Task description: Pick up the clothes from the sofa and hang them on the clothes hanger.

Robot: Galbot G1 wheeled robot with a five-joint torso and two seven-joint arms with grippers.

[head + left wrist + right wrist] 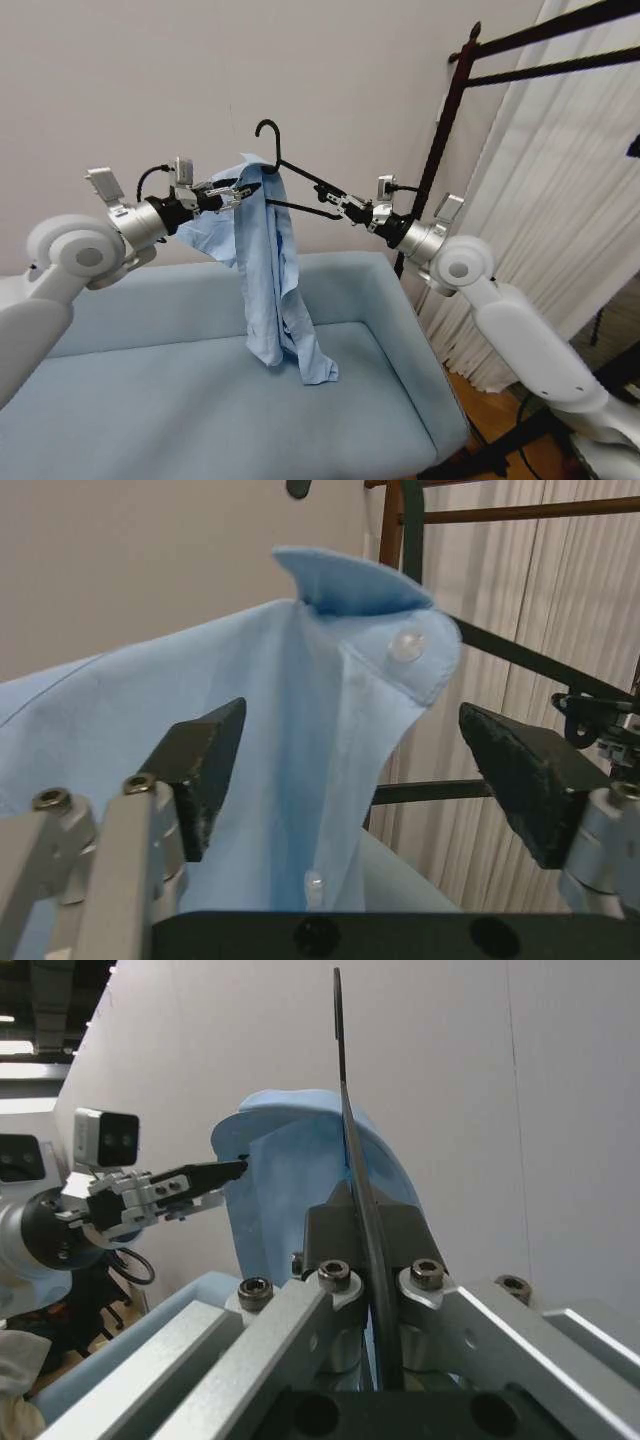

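Up over the sofa (200,420), the light blue shirt (270,270) is draped on one arm of a black hanger (305,176), collar bunched near the hook and the rest dangling toward the seat; can't tell if the tail actually touches the cushion. Looks like thin cotton, so I'd guess it's light and totally floppy, and it'll probably slide along the hanger if tugged. I'd pinch it at the collar or the buttoned edge, where the cloth is doubled and a bit firmer. The right gripper (352,208) is clamped tight on the far end of the hanger, holding it tipped at an angle. The left gripper (238,192) sits right at the collar side with its jaws spread wide, the shirt just ahead of its pads (205,770) and nothing pinched. Whether the other shoulder is on the hanger at all, no idea; the folds hide that side. The dark rack (440,130) stands off to the right by the curtain (560,200), its rails cut off at the edge.
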